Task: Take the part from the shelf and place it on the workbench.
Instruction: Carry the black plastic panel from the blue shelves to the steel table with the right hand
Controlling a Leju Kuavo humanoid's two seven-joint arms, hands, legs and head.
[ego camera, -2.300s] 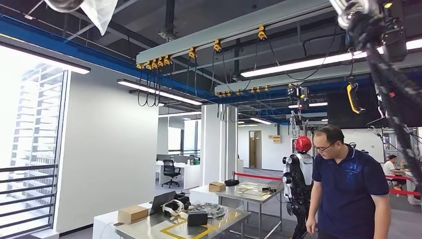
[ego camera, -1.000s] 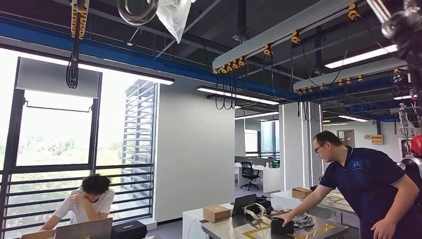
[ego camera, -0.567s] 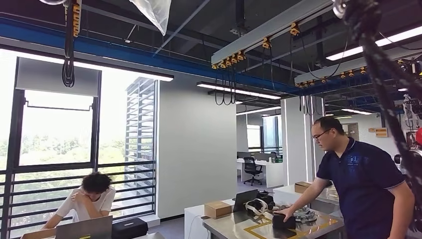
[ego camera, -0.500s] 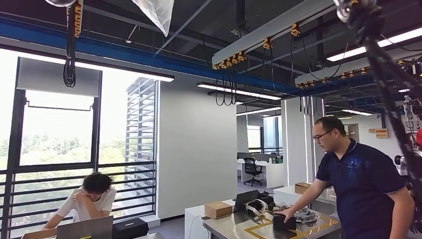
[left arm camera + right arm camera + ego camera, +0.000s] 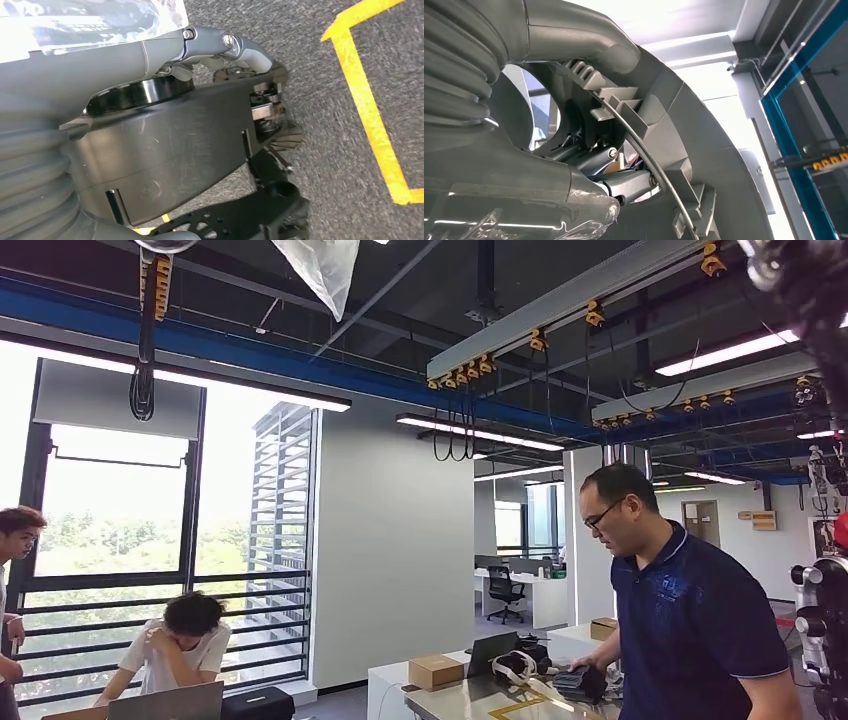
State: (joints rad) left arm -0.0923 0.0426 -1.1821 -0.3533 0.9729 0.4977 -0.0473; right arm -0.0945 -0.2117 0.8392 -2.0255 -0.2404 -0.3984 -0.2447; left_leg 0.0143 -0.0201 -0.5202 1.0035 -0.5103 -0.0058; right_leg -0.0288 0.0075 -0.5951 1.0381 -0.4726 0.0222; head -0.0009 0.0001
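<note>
The part is a large dark grey moulded panel. In the left wrist view the part (image 5: pixel 170 155) lies between the grey thumb and the darker fingers (image 5: pixel 250 215) of my left hand (image 5: pixel 150 55), above grey carpet. In the right wrist view the part (image 5: pixel 689 150) appears as a curved, ribbed grey shell, and my right hand (image 5: pixel 554 40) grips it with the thumb over its edge, the ceiling behind. The steel workbench (image 5: pixel 465 706), marked with yellow tape, stands low in the head view, ahead and right of centre.
A person in a navy shirt (image 5: pixel 690 630) stands at the workbench holding a black object (image 5: pixel 580 682). A cardboard box (image 5: pixel 436 671) and a laptop (image 5: pixel 490 648) sit on it. One person sits at the left (image 5: pixel 180 650), another stands at the left edge (image 5: pixel 12 570). Yellow floor tape (image 5: pixel 370 115) runs beside me.
The view swung left early on, then held. The person in navy lifted the black object off the workbench and stepped closer. Another person appeared at the left edge.
</note>
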